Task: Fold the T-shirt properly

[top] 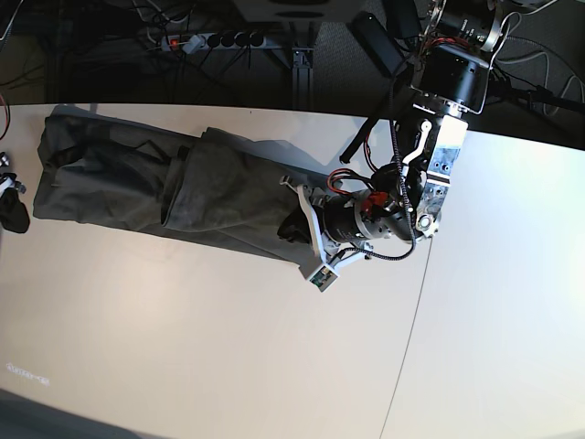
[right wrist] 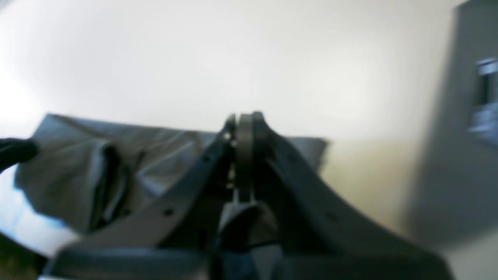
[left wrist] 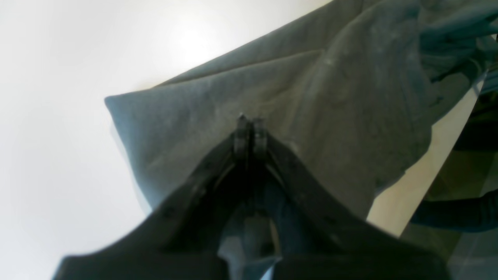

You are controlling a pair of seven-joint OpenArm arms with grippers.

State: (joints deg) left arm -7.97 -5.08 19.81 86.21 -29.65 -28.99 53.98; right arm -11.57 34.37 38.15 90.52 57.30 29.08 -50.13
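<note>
Left pincer (top: 294, 229): closed over the T-shirt (top: 242, 187); you can't tell whether cloth is pinched.
Right pincer (right wrist: 246, 120): shut, blurred in your wrist view; mostly cut off in base.
T-shirt: dark, rumpled, stretched across the bench (top: 228, 329); your left arm (top: 416, 174) hides one end.
Collar label: you can't make it out.

L/R wrist: close, facing tbl (top: 219, 320) | base: farther, whole tbl shared
</note>
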